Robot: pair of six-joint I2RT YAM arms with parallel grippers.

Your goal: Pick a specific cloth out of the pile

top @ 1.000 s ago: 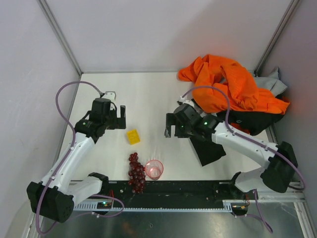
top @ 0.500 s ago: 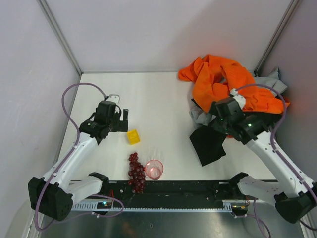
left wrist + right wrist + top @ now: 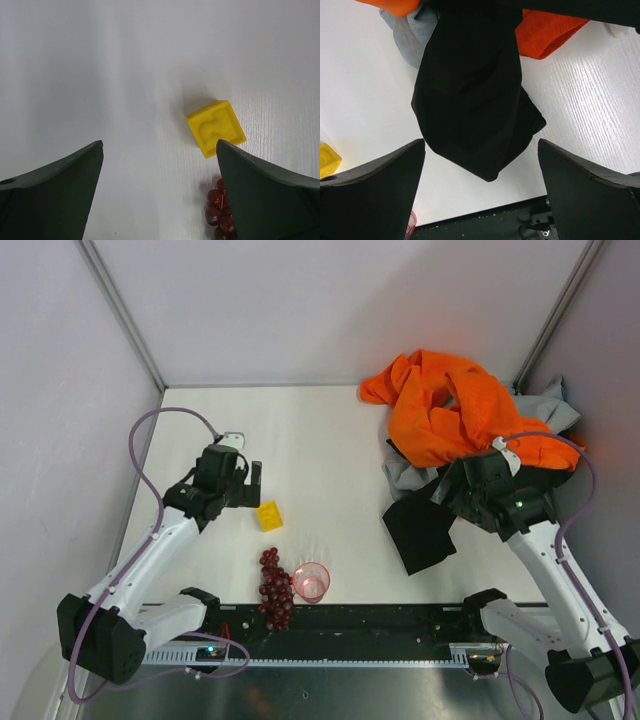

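The white table [image 3: 320,430] carries the pile [image 3: 470,420] in its far right corner. A big orange garment [image 3: 450,410] tops the pile, a black garment [image 3: 420,530] spills from its near-left edge, and a grey garment [image 3: 405,478] is wedged between them. The cloth [image 3: 545,35] shows as a redder fold at the pile's near edge, touching the black garment, and is masked from above by the right arm [image 3: 560,570]. The right fingers [image 3: 370,190] are spread wide and empty above the black garment. The left fingers [image 3: 50,195], equally spread and empty, hang well left of the pile over a yellow block [image 3: 268,515]. The grapes [image 3: 274,588] and a pink cup [image 3: 311,581] lie near-left of the pile.
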